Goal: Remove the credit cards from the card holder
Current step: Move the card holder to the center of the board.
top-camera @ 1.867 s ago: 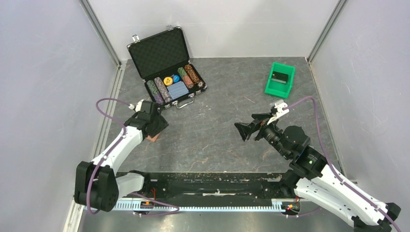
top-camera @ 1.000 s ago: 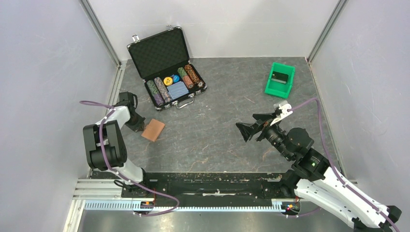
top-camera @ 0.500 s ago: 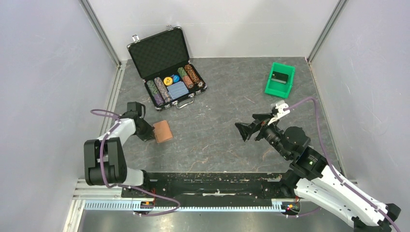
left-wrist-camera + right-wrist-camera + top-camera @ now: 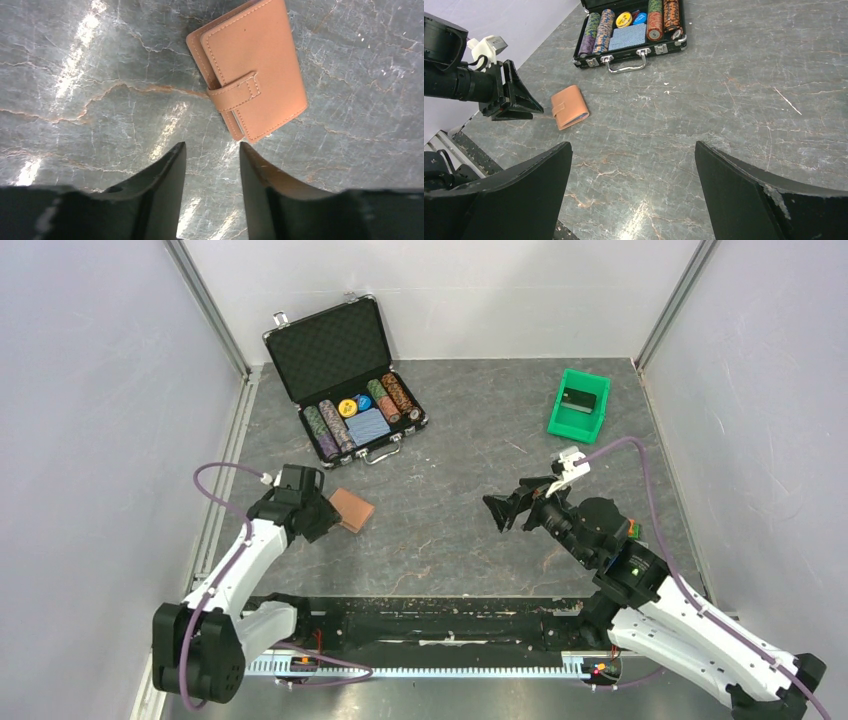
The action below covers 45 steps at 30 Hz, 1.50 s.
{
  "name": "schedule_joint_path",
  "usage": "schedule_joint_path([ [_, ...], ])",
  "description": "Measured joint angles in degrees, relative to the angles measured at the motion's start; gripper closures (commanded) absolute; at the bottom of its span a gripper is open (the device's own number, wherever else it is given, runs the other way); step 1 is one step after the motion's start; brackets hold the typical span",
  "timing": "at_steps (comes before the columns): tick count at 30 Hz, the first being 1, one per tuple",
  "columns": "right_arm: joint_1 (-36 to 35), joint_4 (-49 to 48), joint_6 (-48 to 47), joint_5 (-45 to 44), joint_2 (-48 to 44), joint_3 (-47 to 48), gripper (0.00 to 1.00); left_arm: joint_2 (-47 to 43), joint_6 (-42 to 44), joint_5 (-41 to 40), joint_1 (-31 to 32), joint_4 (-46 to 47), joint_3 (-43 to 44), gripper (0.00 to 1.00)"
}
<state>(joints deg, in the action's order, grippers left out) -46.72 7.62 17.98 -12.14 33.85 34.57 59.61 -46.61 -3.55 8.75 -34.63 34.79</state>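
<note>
The card holder [image 4: 352, 510] is a tan-brown wallet lying flat on the grey table, folded shut with its strap across the edge. It fills the upper middle of the left wrist view [image 4: 252, 65], and the right wrist view [image 4: 569, 106] shows it further off. No credit cards show; the shut holder hides them. My left gripper [image 4: 211, 147] hovers just short of the holder's near edge, open, with only bare table between its fingers; from above it [image 4: 318, 515] is at the holder's left. My right gripper [image 4: 505, 510] hangs wide open and empty at centre right, its fingers [image 4: 539, 170] pointing toward the holder.
An open black case [image 4: 345, 380] with poker chips stands at the back left, close behind the holder. A green bin [image 4: 578, 405] holding a black block sits at the back right. Grey walls close in both sides.
The holder has slid a little to the right across the table. My left gripper is a little less open than before and now sits just left of the holder. The right arm has barely moved.
</note>
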Motion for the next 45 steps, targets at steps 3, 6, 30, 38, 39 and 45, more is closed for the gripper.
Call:
schedule_joint_path([
  [3, 0.0, -0.09, 0.02, 0.0, 0.35, 0.0, 0.04, 0.59, 1.75, -2.69, 2.91, -2.23, 1.7, 0.41],
  [6, 0.0, -0.35, 0.15, 0.0, 0.5, -0.24, 0.05, 2.69, 3.93, -5.25, 6.54, -4.04, 4.83, 0.39],
  [30, 0.0, 1.16, -0.79, -4.26, -2.8, -0.74, 0.04, 38.05, 22.08, -25.55, 26.21, -7.54, 24.37, 0.41],
  [38, 0.0, 1.84, -1.11, -5.75, -3.32, -0.74, 0.04, 39.41, 22.29, -26.8, 27.76, -8.98, 24.57, 0.37],
  [39, 0.0, 1.92, -1.11, -5.79, -3.32, -0.74, 0.04, 39.41, 22.29, -27.06, 27.98, -9.27, 24.57, 0.37],
  [45, 0.0, 2.14, -1.09, -5.95, -3.43, -0.74, 0.05, 39.58, 22.34, -28.39, 28.52, -10.23, 24.57, 0.43],
])
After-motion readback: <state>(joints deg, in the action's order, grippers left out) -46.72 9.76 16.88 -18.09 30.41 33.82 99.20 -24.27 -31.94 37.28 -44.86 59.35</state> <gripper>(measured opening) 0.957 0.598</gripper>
